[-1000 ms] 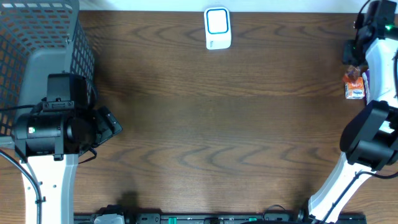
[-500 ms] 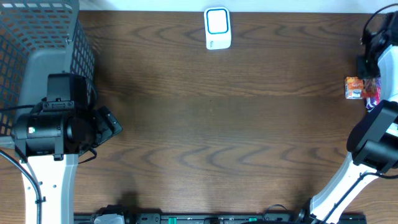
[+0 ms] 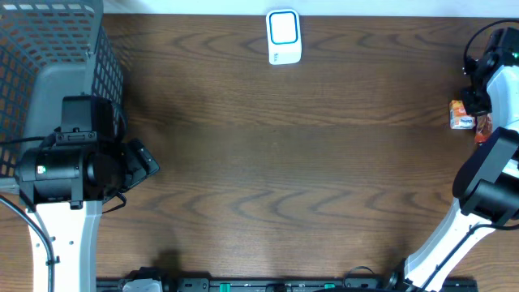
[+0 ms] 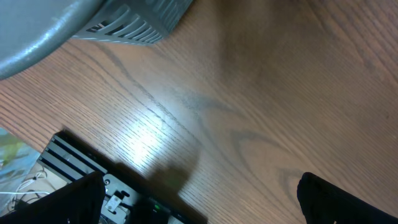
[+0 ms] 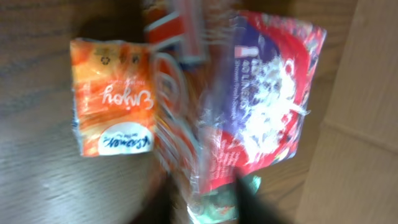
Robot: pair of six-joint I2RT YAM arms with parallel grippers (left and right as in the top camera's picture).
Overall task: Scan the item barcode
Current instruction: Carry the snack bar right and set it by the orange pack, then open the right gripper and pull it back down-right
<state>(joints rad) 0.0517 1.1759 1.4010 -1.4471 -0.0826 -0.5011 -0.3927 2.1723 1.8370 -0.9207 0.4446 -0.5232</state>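
**Nothing scanned yet: the packets lie well apart from the scanner**

Nearest me, the left end effector (image 4: 199, 186) hangs low over the bare worktop (image 3: 284, 162). Its fingers are spread wide with nothing between them, and it looks to have no part in this. At the right edge, the right end effector (image 3: 477, 101) holds a packet just above and between two others, an orange packet (image 5: 112, 102) and a red and purple packet (image 5: 264, 106). That view is smeared, so I cannot tell how wide its jaws stand. At the far edge stands the white scanner (image 3: 284, 36), well apart from the packets. By my reckoning, carrying the held packet over and showing its barcode are both left to do.
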